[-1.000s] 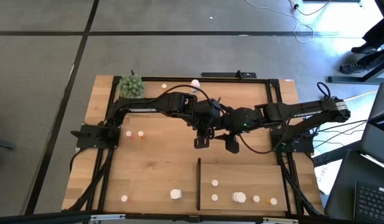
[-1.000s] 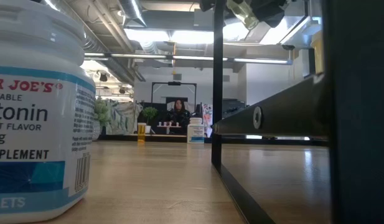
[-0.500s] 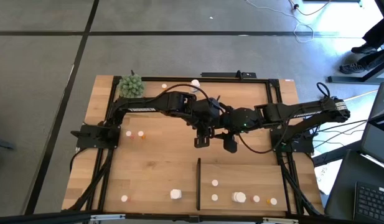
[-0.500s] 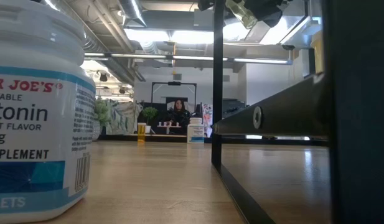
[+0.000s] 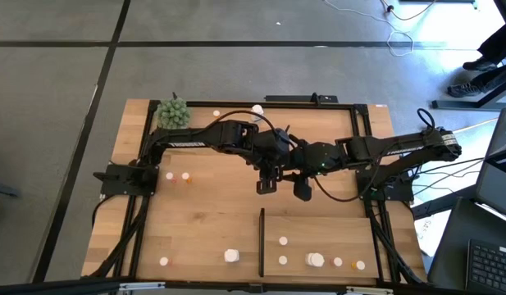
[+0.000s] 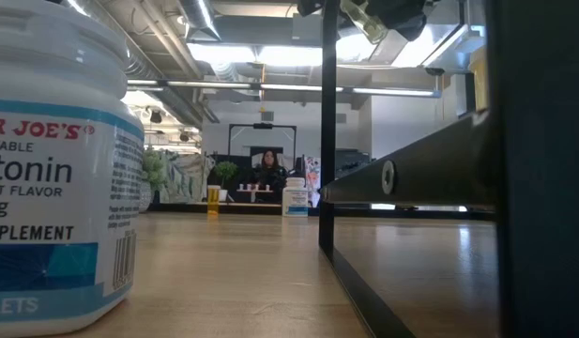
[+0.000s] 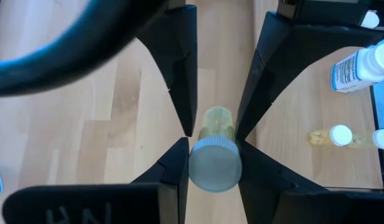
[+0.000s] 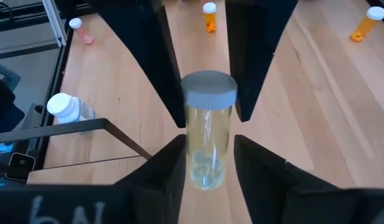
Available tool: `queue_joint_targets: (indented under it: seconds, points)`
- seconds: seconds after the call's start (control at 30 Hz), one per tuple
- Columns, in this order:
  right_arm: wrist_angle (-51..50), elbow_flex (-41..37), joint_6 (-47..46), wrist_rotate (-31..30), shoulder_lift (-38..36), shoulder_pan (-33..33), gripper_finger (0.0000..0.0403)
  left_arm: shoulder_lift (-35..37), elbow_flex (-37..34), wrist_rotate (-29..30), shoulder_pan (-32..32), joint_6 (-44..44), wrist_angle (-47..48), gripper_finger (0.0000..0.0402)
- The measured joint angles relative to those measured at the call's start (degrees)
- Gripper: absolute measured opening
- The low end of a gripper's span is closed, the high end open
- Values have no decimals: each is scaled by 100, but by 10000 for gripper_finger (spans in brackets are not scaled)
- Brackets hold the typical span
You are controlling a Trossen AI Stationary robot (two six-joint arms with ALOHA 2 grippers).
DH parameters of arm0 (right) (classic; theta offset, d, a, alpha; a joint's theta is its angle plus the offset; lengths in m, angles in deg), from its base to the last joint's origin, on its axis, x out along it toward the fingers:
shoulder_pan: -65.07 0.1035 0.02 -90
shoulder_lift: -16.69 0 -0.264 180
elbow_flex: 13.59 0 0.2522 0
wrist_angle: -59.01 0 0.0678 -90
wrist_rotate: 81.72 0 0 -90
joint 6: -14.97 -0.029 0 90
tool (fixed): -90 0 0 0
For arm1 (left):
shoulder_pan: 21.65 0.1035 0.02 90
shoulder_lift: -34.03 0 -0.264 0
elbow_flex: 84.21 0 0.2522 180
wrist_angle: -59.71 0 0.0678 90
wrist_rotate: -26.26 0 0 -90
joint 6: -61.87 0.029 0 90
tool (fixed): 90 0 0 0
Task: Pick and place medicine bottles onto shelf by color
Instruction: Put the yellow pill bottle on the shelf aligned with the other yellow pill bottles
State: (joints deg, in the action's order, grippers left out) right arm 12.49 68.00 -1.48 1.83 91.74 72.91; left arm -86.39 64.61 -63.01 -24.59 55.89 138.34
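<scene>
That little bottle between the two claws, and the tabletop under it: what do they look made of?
The bottle looks like clear, glossy plastic, possibly glass: you see through its wall to something pale at its bottom. Its cap looks like matte grey-white plastic. Both the left gripper and the right gripper flank it. The tabletop looks like pale wood, with visible plank seams.

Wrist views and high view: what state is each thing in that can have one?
Clear bottle: capped, held above the table.
Left gripper: jaws shut on the clear bottle at its cap end.
Right gripper: at the same bottle's base end; grip unclear.
Large white bottle: upright, lid on.
Shelf: several small bottles standing on it.
</scene>
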Motion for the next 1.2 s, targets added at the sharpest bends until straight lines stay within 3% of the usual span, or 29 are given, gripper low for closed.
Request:
queue_joint_targets:
  seconds: [0.5,0.93,1.2]
  points:
    - [3,2,26,197,-4,-2,119,0,-7,-50,-6,-9,-50,91]
    - [5,2,46,184,-4,-4,176,0,-9,-63,-6,-29,-72,91]
    - [63,4,46,155,-2,-4,148,0,-9,-54,-6,-17,-77,91]
